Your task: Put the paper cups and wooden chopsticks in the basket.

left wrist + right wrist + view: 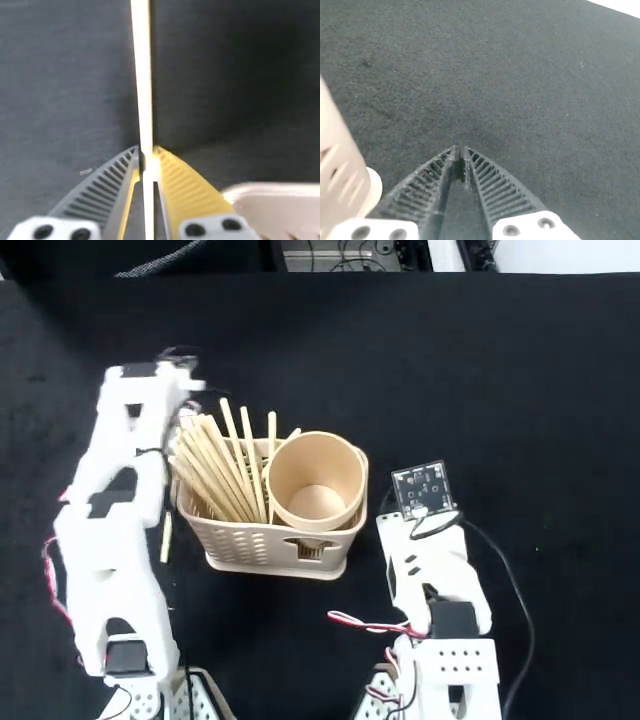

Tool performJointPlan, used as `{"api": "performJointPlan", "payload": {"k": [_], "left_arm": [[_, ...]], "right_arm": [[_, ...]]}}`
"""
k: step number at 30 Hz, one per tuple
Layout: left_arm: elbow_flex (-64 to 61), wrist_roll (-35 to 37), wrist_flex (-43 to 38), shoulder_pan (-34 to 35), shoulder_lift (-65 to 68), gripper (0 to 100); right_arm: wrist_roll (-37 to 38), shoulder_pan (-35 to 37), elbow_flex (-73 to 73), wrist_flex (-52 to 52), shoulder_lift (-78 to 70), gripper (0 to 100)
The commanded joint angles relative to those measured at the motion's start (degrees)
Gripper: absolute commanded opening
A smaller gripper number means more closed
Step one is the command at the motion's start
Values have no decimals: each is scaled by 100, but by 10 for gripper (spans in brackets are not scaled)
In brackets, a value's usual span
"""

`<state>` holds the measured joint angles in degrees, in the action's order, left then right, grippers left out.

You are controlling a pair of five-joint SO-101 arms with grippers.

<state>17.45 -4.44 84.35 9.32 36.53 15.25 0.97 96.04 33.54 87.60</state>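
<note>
While the wooden chopstick point(142, 75) was held only at the very tips of the left gripper point(147, 160), I judged the main risk to be a slip. With so narrow a hold, the stick could swivel or slide out if its end knocked the basket point(265, 545) rim on the way over. I also thought it might catch the leaning bundle of chopsticks point(215, 475) already inside and lever one out. Letting go from where it was would probably have dropped it onto the cloth rather than into the basket.

The stick ran lengthwise down the gap between the two fingers point(180, 185), which were pinched on it at their tips. It reached well past them and back toward the wrist. In the high view a short length showed beside the left arm, just outside the basket wall nearest that arm.

A paper cup point(315, 480) stood upright in the basket next to the bundle. The right gripper point(460, 155) lay near the basket's other side with its fingers pressed together on nothing, above the black tablecloth point(520, 390).
</note>
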Motion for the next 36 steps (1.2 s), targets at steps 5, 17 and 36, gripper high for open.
{"api": "performJointPlan", "payload": {"k": [5,17,36], "left_arm": [[-207,202,88,840,-1284,27],[-857,2233,88,1578,-5310,28],[-6624,1785,-4141,-1604,-13785,29]], "right_arm": [[35,9,-312,18,57,13],[35,18,-312,18,57,13],[35,35,-295,26,57,13]]}}
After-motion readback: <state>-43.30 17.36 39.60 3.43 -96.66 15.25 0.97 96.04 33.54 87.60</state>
